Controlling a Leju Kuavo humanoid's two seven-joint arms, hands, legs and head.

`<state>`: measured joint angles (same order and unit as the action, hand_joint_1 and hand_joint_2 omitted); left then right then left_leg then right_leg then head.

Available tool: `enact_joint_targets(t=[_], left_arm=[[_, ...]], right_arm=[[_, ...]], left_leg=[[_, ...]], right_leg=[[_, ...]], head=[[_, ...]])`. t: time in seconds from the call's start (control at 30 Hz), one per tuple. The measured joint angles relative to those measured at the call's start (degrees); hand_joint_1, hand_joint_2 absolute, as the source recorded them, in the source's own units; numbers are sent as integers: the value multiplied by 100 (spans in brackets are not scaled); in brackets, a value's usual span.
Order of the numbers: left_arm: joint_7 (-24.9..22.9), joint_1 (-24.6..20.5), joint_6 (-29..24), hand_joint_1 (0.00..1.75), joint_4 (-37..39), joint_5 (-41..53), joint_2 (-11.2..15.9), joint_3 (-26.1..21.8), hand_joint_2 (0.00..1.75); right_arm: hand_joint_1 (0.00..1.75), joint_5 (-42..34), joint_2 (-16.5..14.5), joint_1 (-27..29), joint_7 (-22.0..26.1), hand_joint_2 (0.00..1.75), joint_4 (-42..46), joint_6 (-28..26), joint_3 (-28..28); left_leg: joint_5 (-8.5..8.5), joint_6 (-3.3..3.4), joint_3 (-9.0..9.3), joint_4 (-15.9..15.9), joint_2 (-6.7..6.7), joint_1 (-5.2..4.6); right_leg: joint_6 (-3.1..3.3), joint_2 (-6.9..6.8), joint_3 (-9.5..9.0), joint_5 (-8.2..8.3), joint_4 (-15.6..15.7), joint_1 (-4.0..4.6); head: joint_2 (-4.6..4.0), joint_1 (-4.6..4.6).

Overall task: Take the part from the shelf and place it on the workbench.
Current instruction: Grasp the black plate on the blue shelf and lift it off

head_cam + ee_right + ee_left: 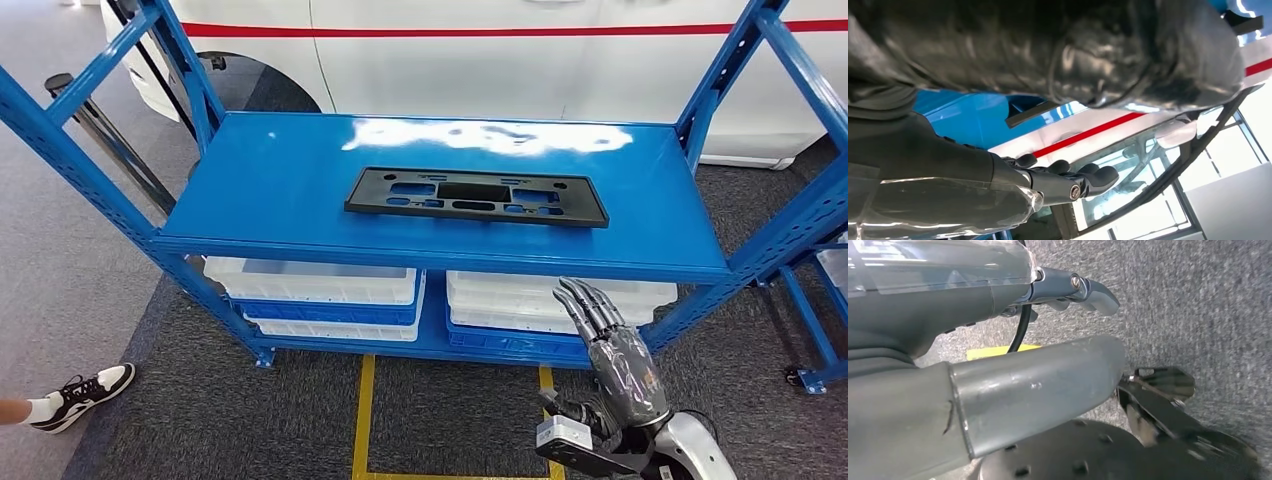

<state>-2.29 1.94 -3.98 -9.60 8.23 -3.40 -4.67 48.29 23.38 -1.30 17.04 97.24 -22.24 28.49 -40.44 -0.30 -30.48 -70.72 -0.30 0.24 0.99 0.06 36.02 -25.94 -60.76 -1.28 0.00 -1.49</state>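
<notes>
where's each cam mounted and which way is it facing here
Head view: high on the body, facing forward and down at the blue shelf with the black part; right hand raised.
Left wrist view: behind the hanging left hand, facing grey carpet.
Right wrist view: behind the right hand, facing shelf and white car.
Shared: shelf, car.

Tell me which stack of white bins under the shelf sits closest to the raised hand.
The right-hand stack of white bins: the right hand is raised directly in front of it, while the left-hand stack lies further off.
</notes>
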Motion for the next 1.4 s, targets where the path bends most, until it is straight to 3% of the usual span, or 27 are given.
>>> enact_joint_targets(t=[0.03, 0.07, 0.1, 0.17, 0.23, 0.33, 0.4, 0.5, 0.53, 0.57, 0.6, 0.67, 0.73, 0.8, 0.9, 0.97, 1.03, 1.07, 1.1, 1.17, 1.23, 1.4], left_arm=[[-1, 2, 2, 0, 0, 5, 1, 6, 0], [-1, 8, 3, 0, 0, 5, 2, 12, 0], [-2, 16, 4, 0, 0, 5, 3, 18, 0], [-4, 31, 4, 0, 3, 5, 9, 24, 0], [-2, 26, 4, 0, 10, 8, 18, 28, 0], [3, 9, 6, 0, 14, 16, 21, 37, 0], [4, 20, 7, 0, 15, 21, 20, 42, 0], [2, 30, 7, 0, 15, 23, 20, 47, 0], [0, 29, 7, 0, 15, 23, 20, 48, 0], [-2, 27, 7, 0, 15, 23, 19, 50, 0], [-5, 25, 7, 0, 15, 24, 19, 52, 0], [-9, 24, 12, 0, 15, 26, 19, 58, 0], [-12, 15, 21, 0, 16, 30, 18, 66, 0], [-13, 2, 28, 0, 17, 36, 17, 72, 0], [-8, -13, 40, 0, 17, 48, 26, 75, 0], [-5, -16, 61, 0, 17, 61, 29, 77, 0], [-5, -16, 79, 0, 17, 69, 28, 79, 0], [-5, -11, 83, 0, 17, 71, 29, 80, 0], [-6, -4, 86, 0, 17, 72, 30, 80, 0], [-7, 9, 89, 0, 17, 72, 31, 80, 0], [-6, 8, 90, 0, 22, 71, 32, 81, 0], [-5, -2, 93, 0, 27, 71, 26, 85, 0]], right_arm=[[0, 15, -1, 21, -4, 0, 0, 9, -12], [0, 20, -2, 40, -8, 0, 0, 12, -19], [0, 21, -3, 51, -10, 0, 0, 15, -24], [0, 23, -4, 61, -13, 0, 0, 16, -33], [0, 36, -7, 74, -32, 0, 0, 20, -45], [0, 74, -14, 103, -83, 0, -2, 63, -83], [0, 78, -16, 113, -115, 0, -7, 115, -111], [0, 69, -20, 140, -160, 0, -39, 214, -132], [0, 66, -25, 152, -170, 0, -59, 242, -132], [0, 61, -30, 161, -174, 0, -80, 262, -132], [0, 56, -36, 165, -183, 0, -100, 281, -133], [0, 43, -44, 161, -206, 0, -137, 312, -137], [0, 33, -51, 151, -228, 0, -169, 342, -148], [0, 24, -57, 137, -239, 0, -196, 372, -160], [0, 19, -66, 119, -245, 0, -212, 404, -169], [0, 19, -78, 101, -246, 0, -224, 427, -169], [0, 20, -96, 86, -248, 0, -251, 457, -169], [0, 21, -104, 83, -249, 0, -268, 469, -169], [0, 23, -110, 82, -250, 0, -282, 476, -169], [0, 32, -117, 75, -250, 0, -301, 480, -169], [0, 42, -125, 54, -251, 0, -309, 480, -169], [0, 58, -145, -5, -258, 0, -330, 489, -169]], left_leg=[[-4, -8, -235, -277, 0, 3], [126, -4, -367, -333, 0, 4], [372, 11, -386, -160, 0, 3], [934, 73, -216, 552, 0, -10], [1157, 134, -74, 1060, 0, -40], [1177, 205, -50, 1210, -2, -42], [1241, 271, 5, 1306, 10, -10], [1267, 324, 30, 1347, 27, -13], [1259, 330, 33, 1344, 25, -19], [1247, 333, 44, 1340, 22, -23], [1230, 330, 63, 1335, 17, -24], [1170, 300, 109, 1313, 10, -26], [1101, 249, 117, 1271, 4, -46], [1065, 199, 114, 1268, 2, -59], [946, 106, 106, 1141, 9, -60], [667, 40, -178, 566, 11, -36], [426, -6, -621, -157, 11, -2], [448, -16, -761, -325, 11, 9], [582, -19, -802, -290, 12, 15], [1090, 3, -596, 354, 12, 21], [1389, 53, -333, 994, 10, -1], [1387, 225, -184, 1268, -2, -5]], right_leg=[[1, -1, -18, -18, 0, 2], [0, 4, -46, -36, 0, 3], [-5, 12, -82, -54, 0, 4], [-26, 27, -156, -90, 3, 10], [-75, 29, -175, -101, 12, 21], [-180, 19, -177, -74, 57, 22], [-232, 11, -122, -181, -86, 31], [-273, 4, 360, -665, -1063, 33], [-282, 4, 518, -745, -1360, 32], [-287, 3, 590, -714, -1470, 31], [-286, 3, 544, -569, -1347, 31], [-261, 0, 190, -157, -603, 33], [-214, 0, -90, 21, -17, 51], [-161, 7, -125, -18, 80, 70], [-68, 8, -189, -28, 144, 22], [-22, -5, -238, -48, 174, 2], [-5, -14, -264, -83, 171, 3], [-7, -14, -287, -106, 169, 3], [-12, -10, -320, -131, 168, 1], [-37, -2, -414, -191, 167, -3], [-91, 0, -471, -246, 169, 12], [-248, -8, -493, -331, 149, 20]], head=[[0, -1], [0, 0], [0, -1], [0, 2], [0, 3], [0, 5], [0, 10], [0, 15], [0, 15], [0, 15], [0, 15], [0, 16], [0, 16], [0, 16], [0, 10], [0, 4], [0, 2], [0, 1], [0, 2], [0, 2], [0, 3], [0, 13]])
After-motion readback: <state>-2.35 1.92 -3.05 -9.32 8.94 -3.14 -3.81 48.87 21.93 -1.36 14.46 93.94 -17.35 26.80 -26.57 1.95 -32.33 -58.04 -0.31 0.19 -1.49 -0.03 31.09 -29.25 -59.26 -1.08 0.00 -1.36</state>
